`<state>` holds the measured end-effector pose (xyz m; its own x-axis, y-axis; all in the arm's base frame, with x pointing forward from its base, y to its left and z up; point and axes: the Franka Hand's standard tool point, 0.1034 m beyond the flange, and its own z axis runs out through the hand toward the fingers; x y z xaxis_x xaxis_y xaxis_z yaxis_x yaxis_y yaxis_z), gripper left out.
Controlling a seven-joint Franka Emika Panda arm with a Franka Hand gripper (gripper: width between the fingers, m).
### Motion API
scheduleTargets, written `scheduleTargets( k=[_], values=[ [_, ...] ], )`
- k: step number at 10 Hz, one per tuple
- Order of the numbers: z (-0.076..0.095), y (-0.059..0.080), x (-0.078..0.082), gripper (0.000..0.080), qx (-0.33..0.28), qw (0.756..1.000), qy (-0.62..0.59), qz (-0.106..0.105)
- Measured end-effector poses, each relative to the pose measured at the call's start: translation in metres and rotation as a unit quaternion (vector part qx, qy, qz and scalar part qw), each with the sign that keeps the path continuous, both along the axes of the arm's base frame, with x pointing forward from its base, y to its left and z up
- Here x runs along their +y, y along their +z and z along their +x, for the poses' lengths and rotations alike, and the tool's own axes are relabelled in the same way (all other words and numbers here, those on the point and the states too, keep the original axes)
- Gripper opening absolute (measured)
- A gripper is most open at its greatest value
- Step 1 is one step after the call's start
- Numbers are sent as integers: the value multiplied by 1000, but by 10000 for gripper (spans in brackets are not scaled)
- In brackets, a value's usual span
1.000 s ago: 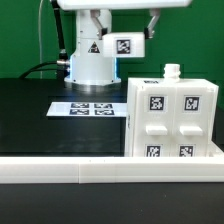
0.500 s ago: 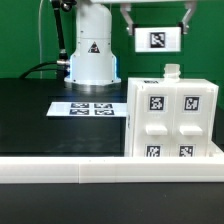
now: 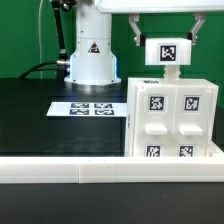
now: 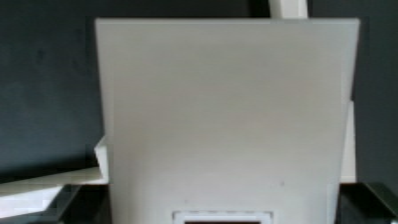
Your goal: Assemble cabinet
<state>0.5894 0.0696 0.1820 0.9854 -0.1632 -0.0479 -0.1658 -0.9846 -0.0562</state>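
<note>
the black tabletop carries everything. the long white rail runs across its 6 o'clock edge in the exterior view. behind the rail, at about 4 o'clock in that view, the cabinet stands upright, a white box with four tagged squares on the face towards the camera. the marker board lies flat at the cabinet's 9 o'clock, apart from it. a small white tagged panel hangs in the air at the cabinet's 12 o'clock, close above its top. my tool is clamped on that panel, one finger on each side of it.

i judge the body to be built and partly fitted. this panel is not yet seated, so lowering and screwing it home is left. i cannot tell how many more pieces are due.

much is hidden. the cabinet's top face shows only as a thin strip, and its hollow inside does not show. the rail covers its foot. my tool's upper part is cut off by the frame. in the wrist view the panel fills nearly everything, so i cannot see the post beneath it.
</note>
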Motion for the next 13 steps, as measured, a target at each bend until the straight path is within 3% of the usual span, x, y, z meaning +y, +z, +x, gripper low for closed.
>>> scheduleTargets(
  k=[2, 4, 6, 8, 11, 13],
  values=[
    [-6, -6, -8, 560, 1, 1000, 9, -1],
    [12, -4, -8, 560, -3, 1000, 24, -2],
    [18, -4, -10, 560, -6, 1000, 24, -2],
    [25, -3, -6, 560, -9, 1000, 25, -2],
    [29, -3, 12, 560, -28, 999, 15, -4],
    [32, -2, 12, 560, -43, 999, 14, -4]
  ],
)
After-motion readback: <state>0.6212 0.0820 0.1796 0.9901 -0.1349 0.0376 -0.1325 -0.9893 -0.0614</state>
